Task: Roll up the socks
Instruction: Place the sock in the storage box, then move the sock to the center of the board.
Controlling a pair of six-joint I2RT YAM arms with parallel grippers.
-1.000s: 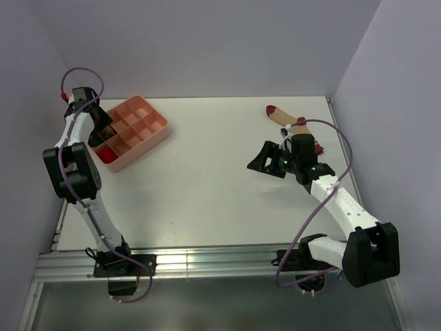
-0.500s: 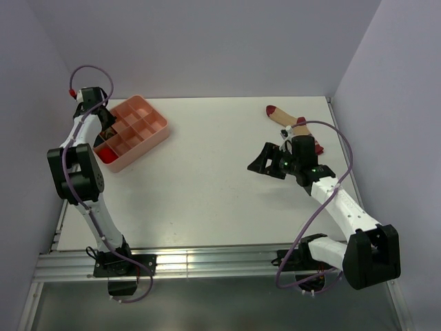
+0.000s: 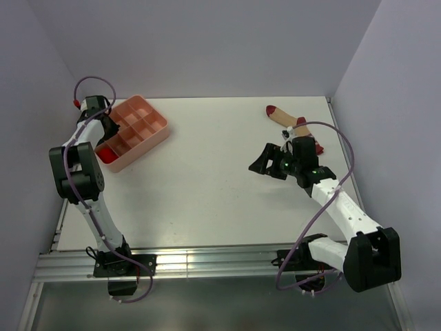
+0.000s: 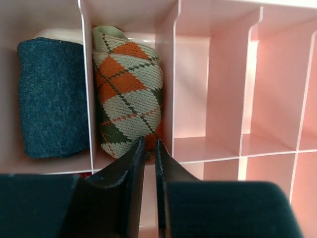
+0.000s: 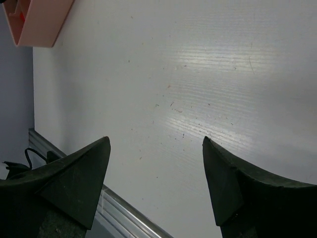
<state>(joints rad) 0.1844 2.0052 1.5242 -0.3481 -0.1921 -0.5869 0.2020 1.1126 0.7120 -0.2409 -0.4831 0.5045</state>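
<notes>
Looking down from the top external view, the pink plastic tray of square compartments (image 3: 141, 127) sits in the upper left. The left gripper (image 3: 104, 127) hangs over its left edge, and its claw cannot be read from here. In the upper right, the limp tan sock with a dark red toe (image 3: 284, 118) lies unrolled on the white table (image 3: 207, 172). The right gripper (image 3: 262, 163) hovers near it, just below and to its left, pointing away from it.

In the left wrist view, the rolled brown, orange and tan argyle sock (image 4: 130, 94) stands in 1 compartment left of centre. A plain dark blue-grey fabric bundle (image 4: 52, 96) fills the cell to its left. The left claw is pinched to a narrow slit, with nothing seen between its fingers (image 4: 131, 168).

In the right wrist view, the right claw gapes wide over bare table and holds nothing. The tray's corner shows in the upper left.

With the argyle sock apparently stowed, the tan sock looks to be next. The left arm should rise straight up, clear of the dividers, so the roll is not dragged loose. The right arm should turn back to the tan sock and come down on 1 end, pressing it flat before rolling.
</notes>
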